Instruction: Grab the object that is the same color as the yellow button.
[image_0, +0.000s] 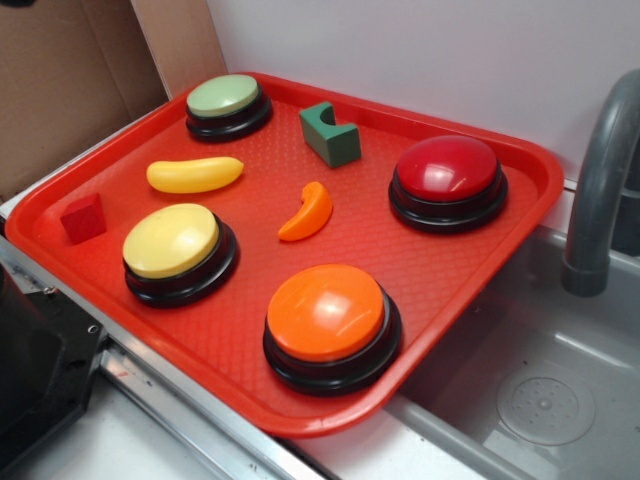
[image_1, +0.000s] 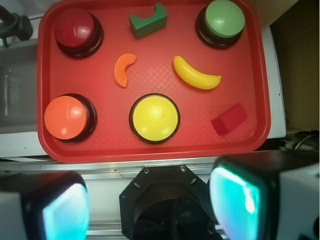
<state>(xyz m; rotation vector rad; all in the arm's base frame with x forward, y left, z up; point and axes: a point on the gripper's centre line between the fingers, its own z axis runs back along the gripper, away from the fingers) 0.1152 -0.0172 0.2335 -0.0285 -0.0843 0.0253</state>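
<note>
A glossy yellow banana-shaped object (image_0: 195, 174) (image_1: 196, 74) lies flat on the red tray (image_0: 440, 270) (image_1: 150, 145), between the pale-green button and the yellow button (image_0: 172, 241) (image_1: 154, 118). The yellow button is a pale-yellow dome on a black round base, near the tray's front left in the exterior view. My gripper (image_1: 150, 205) shows only in the wrist view. It hangs high above the tray's near edge, open, with nothing between its two pads (image_1: 232, 202). It is well apart from the banana. The exterior view does not show the gripper.
Also on the tray: a pale-green button (image_0: 227, 98), a red button (image_0: 447, 171), an orange button (image_0: 327, 313), an orange curved wedge (image_0: 308, 213), a green block (image_0: 330, 134) and a red cube (image_0: 83, 218). A grey sink (image_0: 540, 390) with a faucet (image_0: 595, 190) lies to the right. The robot's black base (image_1: 167, 205) sits below the tray.
</note>
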